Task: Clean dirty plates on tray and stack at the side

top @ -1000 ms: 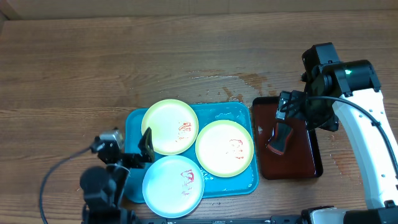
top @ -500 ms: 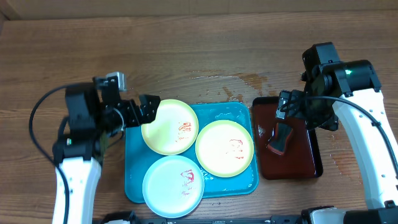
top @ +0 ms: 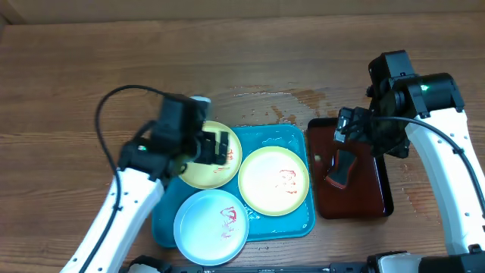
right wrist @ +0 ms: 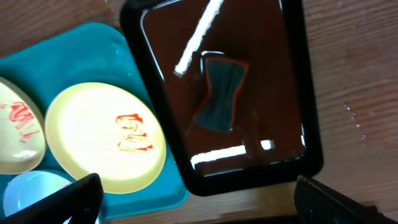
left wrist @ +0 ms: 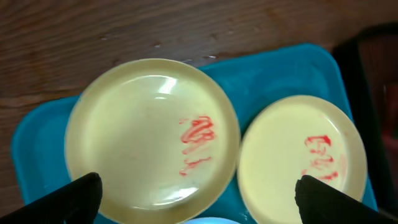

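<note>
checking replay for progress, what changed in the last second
The left arm swung from the table's near-left corner up and across; the left gripper, open and empty, is now over the far-left yellow-green plate. Nothing was grasped or released. Unmoved: the right gripper, open above the sponge on the dark red-brown tray, the other yellow-green plate, the pale blue plate and the turquoise tray.

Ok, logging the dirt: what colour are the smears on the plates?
Red smears, clearest in the left wrist view.

So the left arm (top: 125, 199) stretches in from the bottom-left, and the left end effector (top: 221, 146) is spread wide, holding nothing. The right arm (top: 447, 163) curls in from the right, and the right end effector (top: 347, 130) is wide open too.
</note>
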